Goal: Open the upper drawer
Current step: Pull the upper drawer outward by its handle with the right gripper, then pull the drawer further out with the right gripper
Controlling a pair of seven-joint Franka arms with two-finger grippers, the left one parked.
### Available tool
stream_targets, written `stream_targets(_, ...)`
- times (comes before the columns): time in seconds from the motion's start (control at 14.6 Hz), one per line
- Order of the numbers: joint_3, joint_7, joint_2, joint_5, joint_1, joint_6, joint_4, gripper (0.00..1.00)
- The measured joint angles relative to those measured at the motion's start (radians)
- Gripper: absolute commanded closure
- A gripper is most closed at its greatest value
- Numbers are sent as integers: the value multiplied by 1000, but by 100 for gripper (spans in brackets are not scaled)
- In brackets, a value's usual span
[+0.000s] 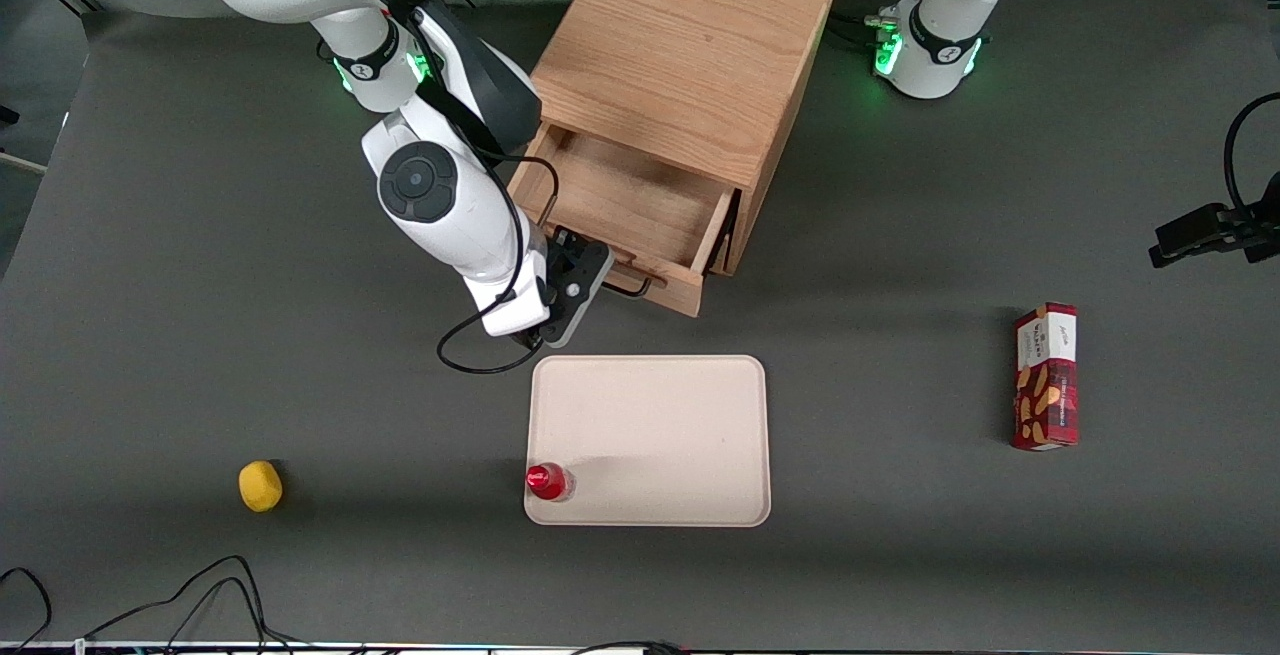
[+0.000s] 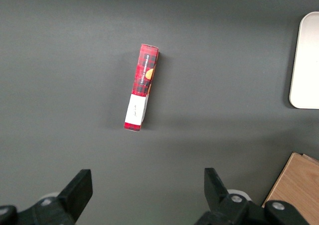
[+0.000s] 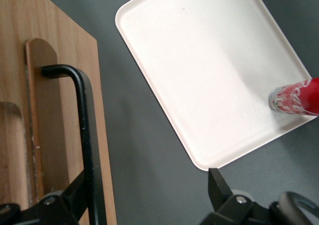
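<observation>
So the upper drawer [image 1: 625, 203] is already pulled a good way out of the wooden cabinet [image 1: 690, 55], and we can see its bare wooden floor from the front camera. Looks to us like the pull is still under way, with a good part still to come.

The gripper [image 1: 585, 280] sits right at the drawer front, at the black wire handle [image 3: 85, 135]. In the right wrist view one finger [image 3: 67, 202] is on one side of the bar and the other finger stands well apart from it, so we read the jaws as spread open, not clamped on the handle. Hard to be sure whether that near finger is actually touching the bar, though.

Next move, we reckon: keep drawing straight out along the drawer's line, then back off cleanly.

The cream tray [image 1: 650, 375] lies just in front of the drawer, with a small red-capped bottle [image 1: 548, 481] standing on its corner.
</observation>
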Motion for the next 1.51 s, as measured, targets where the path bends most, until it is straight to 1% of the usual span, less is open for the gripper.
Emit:
stream_targets(0.75, -81, -23, 15, 0, -8, 48, 29, 0)
stream_targets(1.51, -85, -23, 60, 15, -25, 49, 89, 0)
